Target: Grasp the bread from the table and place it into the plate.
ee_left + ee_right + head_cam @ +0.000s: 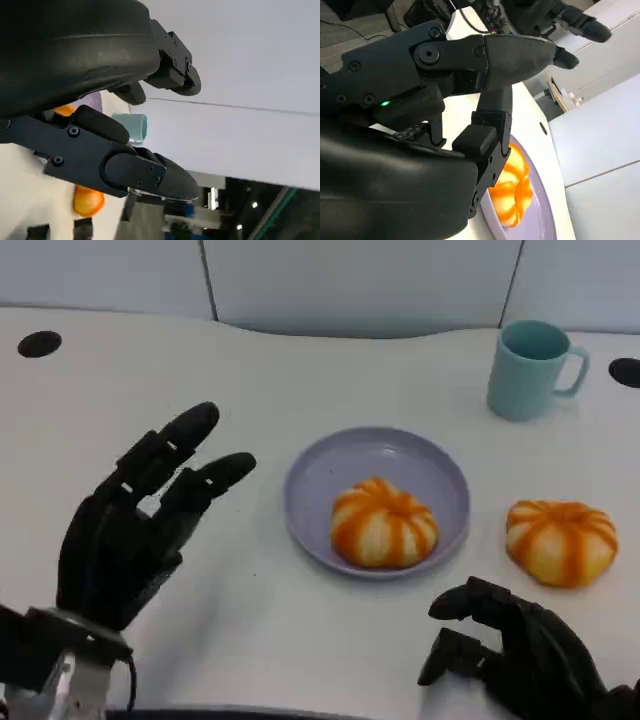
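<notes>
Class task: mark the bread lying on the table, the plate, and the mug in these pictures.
bread on the table (560, 540), head view, middle of its striped top.
plate (330, 465), head view, bare floor of the plate behind the bread in it.
mug (525, 375), head view, outer wall of its teal body.

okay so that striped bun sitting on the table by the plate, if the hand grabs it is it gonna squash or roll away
The bread on the table looks puffy and domed, so it probably dents under a hard squeeze. It seems to sit flat on the table, so rolling seems unlikely. Its glossy top might be slightly slick against the right hand.
</notes>
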Available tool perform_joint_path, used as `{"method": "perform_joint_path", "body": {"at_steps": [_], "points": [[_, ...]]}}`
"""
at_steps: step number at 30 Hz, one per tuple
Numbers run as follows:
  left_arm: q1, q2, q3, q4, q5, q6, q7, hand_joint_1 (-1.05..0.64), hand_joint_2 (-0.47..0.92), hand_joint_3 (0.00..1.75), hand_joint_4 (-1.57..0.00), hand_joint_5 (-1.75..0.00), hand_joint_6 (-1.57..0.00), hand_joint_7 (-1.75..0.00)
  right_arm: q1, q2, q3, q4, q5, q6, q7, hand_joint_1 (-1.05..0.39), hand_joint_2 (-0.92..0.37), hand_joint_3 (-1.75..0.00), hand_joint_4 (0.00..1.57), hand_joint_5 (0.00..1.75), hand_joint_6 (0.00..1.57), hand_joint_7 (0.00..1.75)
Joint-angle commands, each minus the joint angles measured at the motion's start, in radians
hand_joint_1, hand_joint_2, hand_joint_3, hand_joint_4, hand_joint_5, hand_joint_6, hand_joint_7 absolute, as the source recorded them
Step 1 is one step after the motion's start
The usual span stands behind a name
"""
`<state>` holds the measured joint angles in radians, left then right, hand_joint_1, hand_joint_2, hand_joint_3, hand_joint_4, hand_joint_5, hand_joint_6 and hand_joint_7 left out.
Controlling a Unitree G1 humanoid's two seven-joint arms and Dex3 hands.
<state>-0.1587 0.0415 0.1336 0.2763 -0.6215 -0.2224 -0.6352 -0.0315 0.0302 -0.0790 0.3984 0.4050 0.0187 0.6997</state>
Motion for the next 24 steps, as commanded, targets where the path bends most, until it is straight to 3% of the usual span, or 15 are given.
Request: {"method": "perform_joint_path", "body": {"at_steps": [1,5,13,18,19,20,21,24], "points": [[0.085,-0.032,0.045,-0.075,-0.053,0.076,0.042,-0.8,0.92,0.18,-0.37,-0.73,-0.47,-0.09,-0.002,-0.013,-0.007,0.008,-0.001,-0.011,-0.003,-0.5,-0.92,-0.41,0.76,1.33,0.77,0.91],[0.141,-0.058,0.068,-0.094,-0.075,0.117,0.038,-0.77,0.92,0.17,-0.4,-0.82,-0.53,-0.09,0.005,-0.012,0.0,-0.012,-0.005,-0.011,-0.007,-0.51,-0.92,-0.42,0.76,1.34,0.77,0.91],[0.216,-0.073,0.105,-0.074,-0.086,0.176,0.035,-0.77,0.92,0.18,-0.35,-1.19,-0.64,-0.1,-0.006,-0.015,-0.002,0.02,0.003,-0.034,0.022,-0.52,-0.92,-0.45,0.73,1.38,0.74,0.93],[0.234,-0.085,0.116,-0.054,-0.057,0.169,0.047,-0.76,0.92,0.19,-0.18,-1.56,-0.66,-0.19,-0.006,-0.016,-0.004,0.017,0.0,-0.031,0.019,-0.5,-0.92,-0.45,0.73,1.38,0.75,0.93],[0.234,-0.087,0.119,-0.042,-0.043,0.159,0.054,-0.75,0.92,0.2,-0.13,-1.65,-0.59,-0.39,-0.009,-0.017,-0.005,0.025,-0.001,-0.039,0.023,-0.5,-0.92,-0.45,0.73,1.38,0.74,0.93],[0.23,-0.088,0.122,-0.028,-0.029,0.147,0.058,-0.75,0.92,0.19,-0.12,-1.71,-0.43,-0.77,-0.011,-0.018,-0.006,0.03,-0.002,-0.043,0.025,-0.51,-0.92,-0.45,0.73,1.38,0.74,0.93],[0.224,-0.089,0.127,-0.01,-0.018,0.134,0.06,-0.75,0.92,0.19,-0.11,-1.73,-0.37,-0.93,-0.011,-0.018,-0.005,0.03,-0.003,-0.041,0.022,-0.52,-0.92,-0.44,0.73,1.38,0.74,0.93],[0.205,-0.091,0.144,0.033,-0.006,0.113,0.057,-0.75,0.92,0.14,-0.14,-1.74,-0.26,-1.16,-0.007,-0.019,-0.003,0.019,-0.007,-0.035,0.014,-0.52,-0.92,-0.44,0.72,1.38,0.74,0.93]]}}
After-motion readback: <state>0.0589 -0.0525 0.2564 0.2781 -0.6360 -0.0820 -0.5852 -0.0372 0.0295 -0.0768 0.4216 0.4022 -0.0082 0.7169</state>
